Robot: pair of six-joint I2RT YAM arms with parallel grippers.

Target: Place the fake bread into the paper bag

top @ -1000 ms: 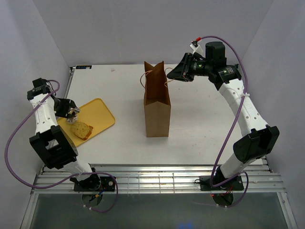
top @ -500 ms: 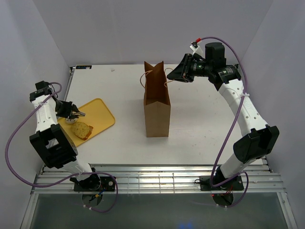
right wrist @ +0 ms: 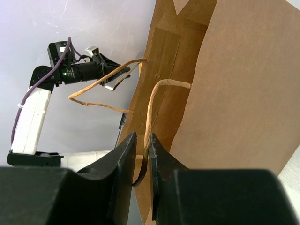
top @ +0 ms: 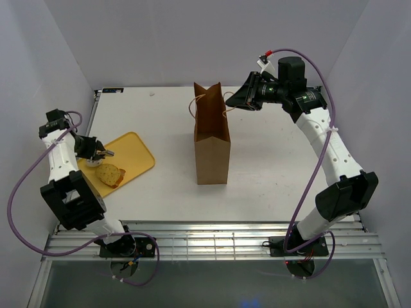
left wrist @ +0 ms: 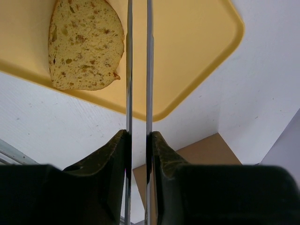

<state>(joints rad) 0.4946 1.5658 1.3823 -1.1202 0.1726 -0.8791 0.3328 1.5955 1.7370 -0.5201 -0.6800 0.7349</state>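
Note:
One thick yellowish slice of fake bread point(top: 110, 174) lies on the flat yellow tray point(top: 136, 153). It also shows in the left wrist view point(left wrist: 86, 44). No round bun shows. My left gripper point(top: 104, 154) hovers over the tray just beyond the slice. Its fingers are nearly together with thin metal tongs between them. The tall brown paper bag point(top: 212, 138) stands upright mid-table with its top open. My right gripper point(top: 230, 101) is at the bag's upper right and is shut on one looped handle point(right wrist: 152, 108).
The tray point(left wrist: 187, 47) lies at the table's left side, about a tray's length from the bag. The bag's second handle point(top: 194, 106) loops out to the left. White walls enclose the table on three sides.
My left gripper has turned and shifted slightly over the tray's left end. The right arm, bag and bread slice have not moved.

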